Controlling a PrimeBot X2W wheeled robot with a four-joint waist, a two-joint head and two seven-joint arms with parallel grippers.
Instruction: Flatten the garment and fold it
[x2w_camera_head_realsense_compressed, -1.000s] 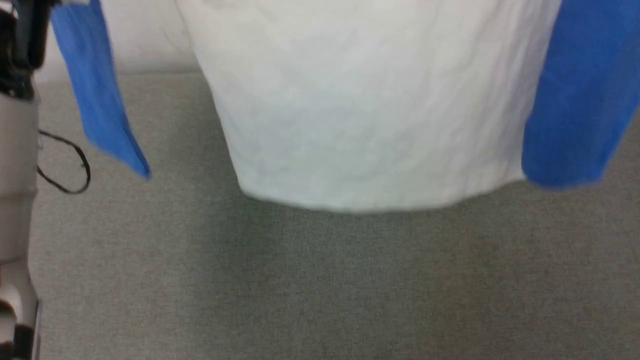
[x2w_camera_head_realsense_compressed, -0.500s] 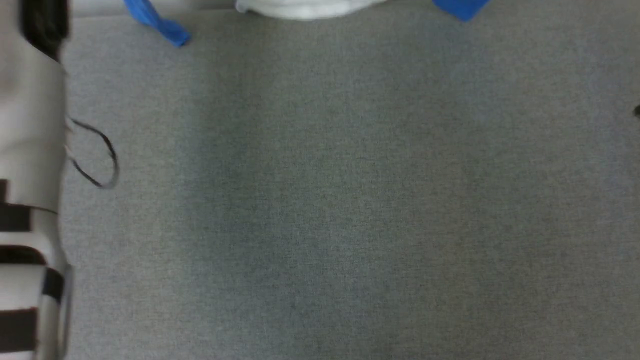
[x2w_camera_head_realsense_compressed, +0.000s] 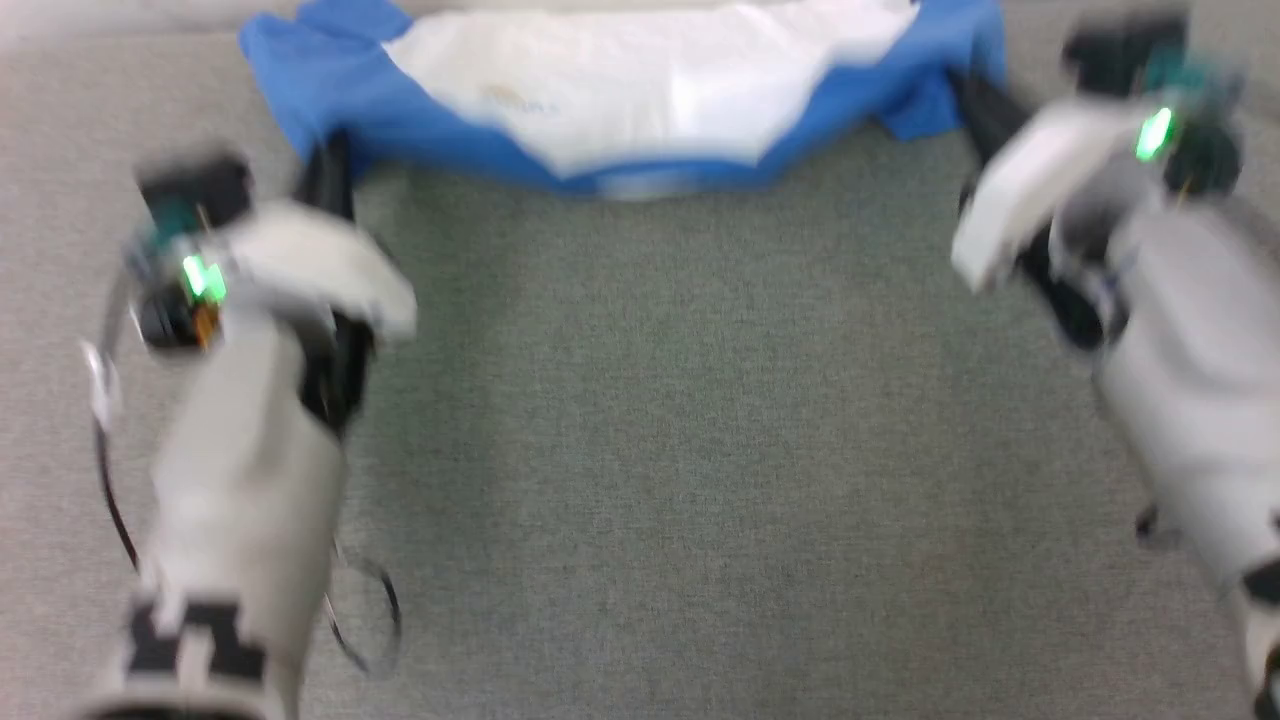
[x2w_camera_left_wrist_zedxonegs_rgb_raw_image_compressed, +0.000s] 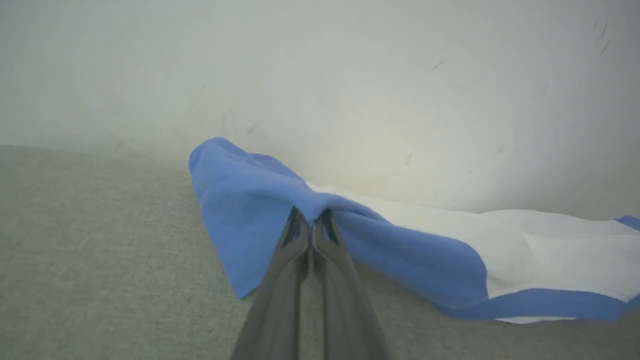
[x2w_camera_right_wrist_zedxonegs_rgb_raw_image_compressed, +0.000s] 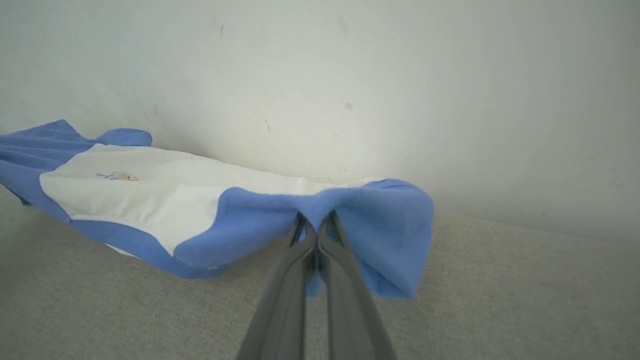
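The garment (x2w_camera_head_realsense_compressed: 640, 90), white with a blue collar and shoulders, is stretched sideways at the far end of the grey surface, and its middle sags low. My left gripper (x2w_camera_head_realsense_compressed: 325, 165) is shut on its blue left shoulder. The left wrist view shows that gripper (x2w_camera_left_wrist_zedxonegs_rgb_raw_image_compressed: 311, 220) pinching a fold of the garment's (x2w_camera_left_wrist_zedxonegs_rgb_raw_image_compressed: 400, 250) blue cloth. My right gripper (x2w_camera_head_realsense_compressed: 975, 95) is shut on the blue right shoulder. In the right wrist view it (x2w_camera_right_wrist_zedxonegs_rgb_raw_image_compressed: 315, 222) bites the garment's (x2w_camera_right_wrist_zedxonegs_rgb_raw_image_compressed: 150, 195) blue edge, and a small chest emblem (x2w_camera_right_wrist_zedxonegs_rgb_raw_image_compressed: 122, 175) shows. The head view is blurred.
A grey fabric surface (x2w_camera_head_realsense_compressed: 640, 450) spreads out in front of me. A pale wall (x2w_camera_left_wrist_zedxonegs_rgb_raw_image_compressed: 350, 75) rises right behind the garment. A black cable loop (x2w_camera_head_realsense_compressed: 370, 620) hangs beside my left forearm.
A second ago the garment hung close before the head camera. It then slid out of the picture's top. Now it is low at the far end, with both arms reaching forward.
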